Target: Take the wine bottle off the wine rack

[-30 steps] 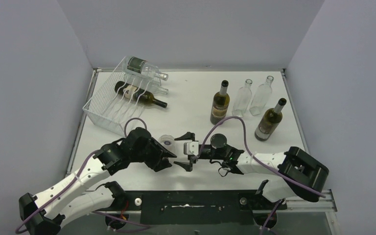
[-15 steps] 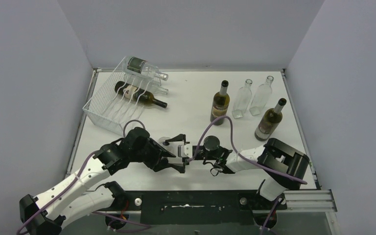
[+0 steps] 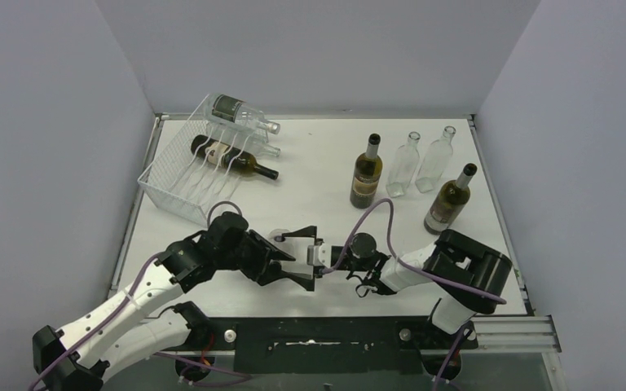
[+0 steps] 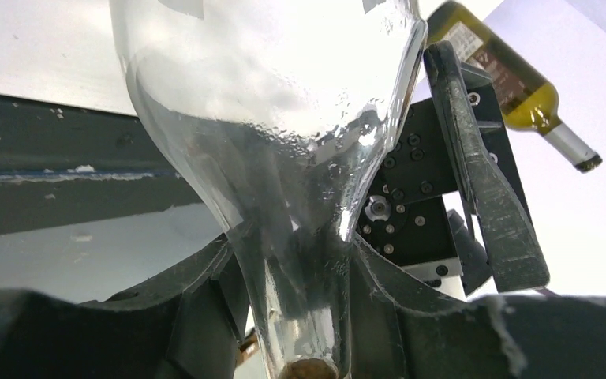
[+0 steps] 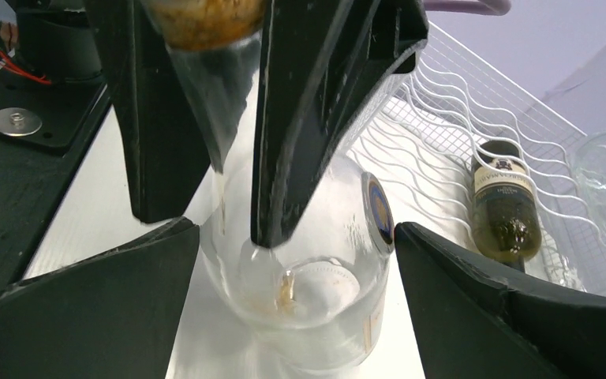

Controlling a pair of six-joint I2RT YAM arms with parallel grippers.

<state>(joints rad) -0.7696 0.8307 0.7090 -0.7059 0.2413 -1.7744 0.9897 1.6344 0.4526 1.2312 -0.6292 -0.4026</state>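
My left gripper (image 3: 280, 261) is shut on the neck of a clear wine bottle (image 3: 277, 239), low over the table's front middle. In the left wrist view the corked neck (image 4: 304, 316) sits between my fingers and the body (image 4: 284, 110) runs away from the camera. My right gripper (image 3: 303, 257) is open, with its fingers on either side of the bottle's body (image 5: 316, 300) and not clamped on it. The whitish wine rack (image 3: 181, 183) stands at the back left, holding a dark bottle (image 3: 232, 157) and two clear bottles (image 3: 240, 112).
Two dark bottles (image 3: 366, 173) (image 3: 448, 202) and two clear bottles (image 3: 405, 165) (image 3: 436, 160) stand upright at the back right. The rack (image 5: 458, 134) and its yellowish bottle (image 5: 505, 205) lie beyond the held bottle in the right wrist view. Walls enclose the table.
My right arm has folded in and moved left, bringing its open fingers round the clear bottle. My left gripper has kept its hold and hardly moved.
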